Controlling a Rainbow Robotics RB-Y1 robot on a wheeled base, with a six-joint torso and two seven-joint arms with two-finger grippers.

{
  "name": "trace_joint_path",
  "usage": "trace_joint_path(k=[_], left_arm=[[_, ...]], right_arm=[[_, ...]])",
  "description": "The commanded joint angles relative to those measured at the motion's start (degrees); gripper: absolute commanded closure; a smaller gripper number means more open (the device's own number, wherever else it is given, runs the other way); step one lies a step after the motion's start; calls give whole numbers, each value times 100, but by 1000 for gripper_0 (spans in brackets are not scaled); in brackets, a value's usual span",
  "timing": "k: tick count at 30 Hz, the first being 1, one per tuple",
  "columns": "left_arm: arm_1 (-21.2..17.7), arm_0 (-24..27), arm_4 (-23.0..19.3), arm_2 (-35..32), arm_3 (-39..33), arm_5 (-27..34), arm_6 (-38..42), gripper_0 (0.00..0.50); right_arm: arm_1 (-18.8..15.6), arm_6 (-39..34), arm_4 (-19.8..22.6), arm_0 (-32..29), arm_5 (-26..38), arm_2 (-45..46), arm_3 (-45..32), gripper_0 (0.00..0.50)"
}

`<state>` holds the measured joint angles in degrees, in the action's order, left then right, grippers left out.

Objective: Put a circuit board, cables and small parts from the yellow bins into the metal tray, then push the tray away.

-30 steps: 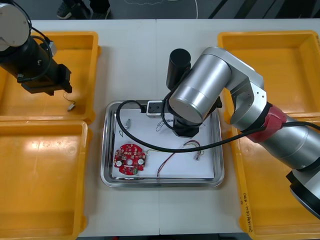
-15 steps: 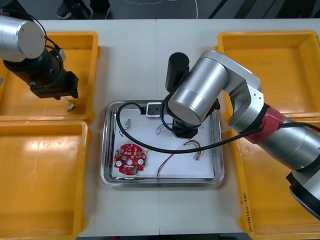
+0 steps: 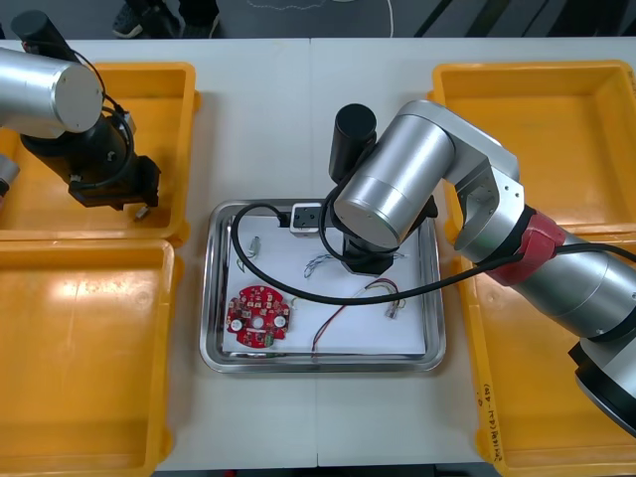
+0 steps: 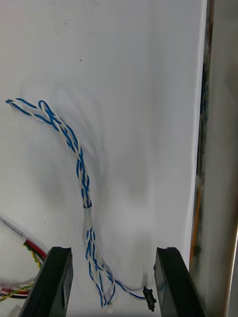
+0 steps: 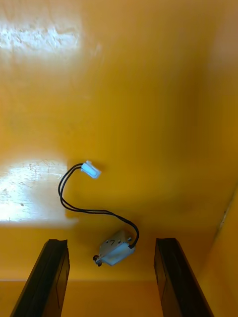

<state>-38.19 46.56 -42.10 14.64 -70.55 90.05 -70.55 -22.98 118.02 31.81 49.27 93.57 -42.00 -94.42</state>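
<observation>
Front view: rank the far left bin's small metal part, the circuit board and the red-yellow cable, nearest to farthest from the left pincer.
1. small metal part, in the far left yellow bin, between the open left pincer's fingers.
2. circuit board, near-left in the metal tray.
3. red and yellow cable, right of the board.

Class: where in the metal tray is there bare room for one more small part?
Free: the near right corner of the shiny metal tray, bordered by the red and yellow cable. Crowded: far middle, under the right gripper, with the twisted blue and white cable.
</observation>
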Motion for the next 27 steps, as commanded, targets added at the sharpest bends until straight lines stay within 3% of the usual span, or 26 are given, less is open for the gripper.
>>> trace_joint_path(k=[1,17,24,25,26,27], left_arm=[[118,-15,79,135,76,-111,-670,0],[180,-156,132,215,164,-278,-714,0],[189,-209,158,215,164,-313,-714,0],[189,-200,158,215,164,-313,-714,58],[189,-200,167,215,164,-313,-723,148],[189,-209,167,215,155,-313,-723,302]], right_arm=[[92,-43,-8,4,144,262,-191,19],[-101,-227,467,4,1532,1765,-920,19],[-294,-350,809,-84,1643,2442,-1175,19],[-338,-377,827,-128,1643,2565,-1263,20],[-391,-429,844,-181,1643,2670,-1377,19],[-435,-579,853,-242,1643,2750,-1492,19]])
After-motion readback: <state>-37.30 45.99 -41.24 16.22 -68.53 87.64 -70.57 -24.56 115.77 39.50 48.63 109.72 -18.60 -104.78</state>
